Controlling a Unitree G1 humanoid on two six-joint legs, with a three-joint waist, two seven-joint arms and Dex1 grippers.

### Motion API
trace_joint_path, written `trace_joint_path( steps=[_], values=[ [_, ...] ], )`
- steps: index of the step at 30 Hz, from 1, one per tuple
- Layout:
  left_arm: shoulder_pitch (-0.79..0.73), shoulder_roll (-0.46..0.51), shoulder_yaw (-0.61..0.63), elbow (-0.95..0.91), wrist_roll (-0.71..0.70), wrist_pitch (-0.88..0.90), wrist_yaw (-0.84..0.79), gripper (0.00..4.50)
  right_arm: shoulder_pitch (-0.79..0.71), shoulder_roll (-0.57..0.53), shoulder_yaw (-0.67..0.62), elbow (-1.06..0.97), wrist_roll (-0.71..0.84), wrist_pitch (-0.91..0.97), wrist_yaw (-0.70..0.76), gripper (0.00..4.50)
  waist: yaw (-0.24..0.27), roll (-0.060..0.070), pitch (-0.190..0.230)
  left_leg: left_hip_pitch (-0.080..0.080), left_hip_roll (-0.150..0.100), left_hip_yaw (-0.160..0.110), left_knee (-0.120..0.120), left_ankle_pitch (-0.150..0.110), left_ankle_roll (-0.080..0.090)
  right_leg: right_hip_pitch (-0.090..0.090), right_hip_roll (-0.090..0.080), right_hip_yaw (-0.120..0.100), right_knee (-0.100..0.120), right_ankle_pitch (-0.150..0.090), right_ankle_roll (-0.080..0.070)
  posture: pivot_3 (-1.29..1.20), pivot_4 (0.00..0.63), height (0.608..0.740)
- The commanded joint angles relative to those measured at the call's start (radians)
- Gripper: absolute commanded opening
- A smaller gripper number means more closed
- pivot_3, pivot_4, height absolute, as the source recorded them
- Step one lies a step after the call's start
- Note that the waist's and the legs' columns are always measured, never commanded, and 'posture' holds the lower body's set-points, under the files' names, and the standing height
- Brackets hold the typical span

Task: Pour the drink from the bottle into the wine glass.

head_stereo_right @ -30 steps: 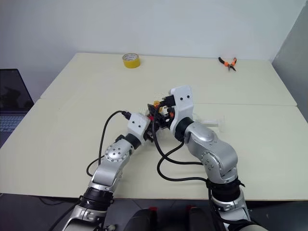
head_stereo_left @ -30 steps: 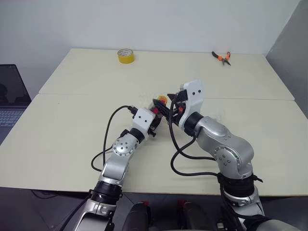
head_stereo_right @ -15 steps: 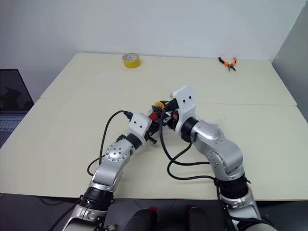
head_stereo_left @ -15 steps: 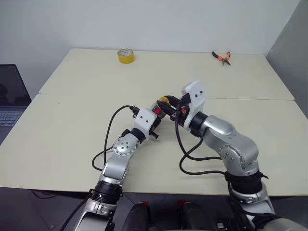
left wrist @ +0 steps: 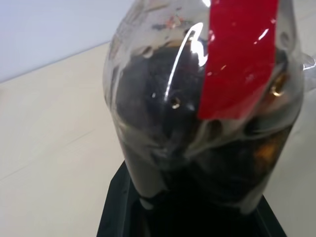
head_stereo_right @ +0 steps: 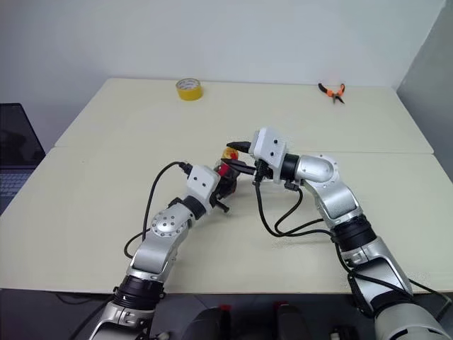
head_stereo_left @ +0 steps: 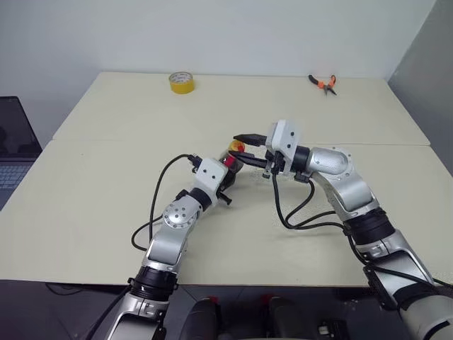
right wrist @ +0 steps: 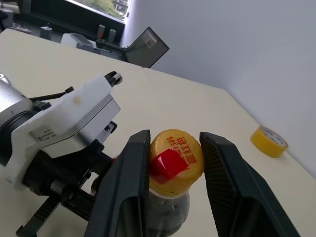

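Observation:
The bottle stands mid-table, a small clear one with a red label and a yellow cap. The dark drink shows through its bulbous body. My left gripper comes in from the near left and is shut on the bottle's body. My right gripper reaches in level from the right. Its two black fingers sit against either side of the cap, shut on it. The wine glass is partly in view.
A yellow tape roll lies at the far left of the cream table. Orange-handled pliers lie at the far right. A laptop sits beyond the table's left edge. Black cables hang from both wrists.
My right arm has swung its elbow out to the right and rolled its wrist, so the gripper now points left at the cap. The left gripper has closed on the bottle.

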Motion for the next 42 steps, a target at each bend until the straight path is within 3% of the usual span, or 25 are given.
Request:
trace_joint_path(
  steps=[1,7,9,13,16,26,38,42],
  values=[
    [-0.012,0.002,0.039,-0.095,-0.032,-0.032,0.005,0.77,0.042,-0.040,-0.075,-0.018,0.011,0.088,-0.007,1.95,0.001,0.000,0.000,0.000,0.000,0.000,0.000,0.000,0.000,0.000,0.000,0.000,0.000,0.000,0.000,0.00,0.150,0.740],
    [-0.012,0.003,0.041,-0.099,-0.032,-0.031,0.005,0.76,0.150,0.021,-0.136,-0.284,0.131,0.374,-0.122,4.01,0.004,0.000,0.000,0.000,0.000,0.000,0.000,0.000,0.000,0.000,0.000,0.000,0.000,0.000,0.000,0.00,0.150,0.740],
    [-0.016,0.001,0.040,-0.097,-0.028,-0.033,0.008,0.76,0.219,0.087,-0.158,-0.447,0.195,0.530,-0.253,4.02,0.003,0.000,0.000,0.000,0.000,0.000,0.000,0.000,0.000,0.000,0.000,0.001,0.001,0.000,0.000,0.00,0.150,0.740],
    [-0.019,-0.005,0.032,-0.088,-0.016,-0.039,0.016,0.76,0.243,0.253,-0.195,-0.611,0.152,0.707,-0.559,4.02,-0.002,0.000,0.000,0.000,0.000,0.000,-0.001,0.000,0.000,-0.001,0.000,0.000,0.001,0.000,0.000,0.00,0.150,0.740],
    [-0.023,-0.007,0.027,-0.076,-0.009,-0.045,0.018,0.76,0.237,0.308,-0.178,-0.658,0.136,0.792,-0.646,4.02,0.001,0.000,0.000,0.000,0.000,-0.001,0.000,0.001,-0.001,-0.001,0.000,0.000,0.002,0.000,0.000,0.00,0.150,0.740],
    [-0.037,-0.020,0.014,-0.054,0.008,-0.051,0.023,0.74,0.197,0.403,-0.133,-0.660,0.061,0.832,-0.782,4.02,-0.002,0.000,0.000,0.000,0.000,0.000,-0.001,0.001,-0.001,-0.002,0.000,0.001,0.002,0.000,0.000,0.00,0.150,0.740],
    [-0.028,-0.023,0.007,-0.060,0.014,-0.047,0.031,0.74,0.204,0.435,-0.139,-0.670,0.061,0.839,-0.793,4.02,-0.003,0.000,0.000,0.000,0.000,0.000,-0.001,0.001,-0.001,-0.002,0.000,0.001,0.002,0.000,0.000,0.00,0.150,0.740],
    [-0.026,-0.020,0.009,-0.061,0.013,-0.046,0.033,0.74,0.208,0.436,-0.140,-0.679,0.064,0.834,-0.791,3.07,-0.003,0.000,0.000,0.000,0.000,0.000,-0.001,0.001,-0.001,-0.002,0.000,0.001,0.002,0.000,0.000,0.00,0.150,0.740]
  ],
)
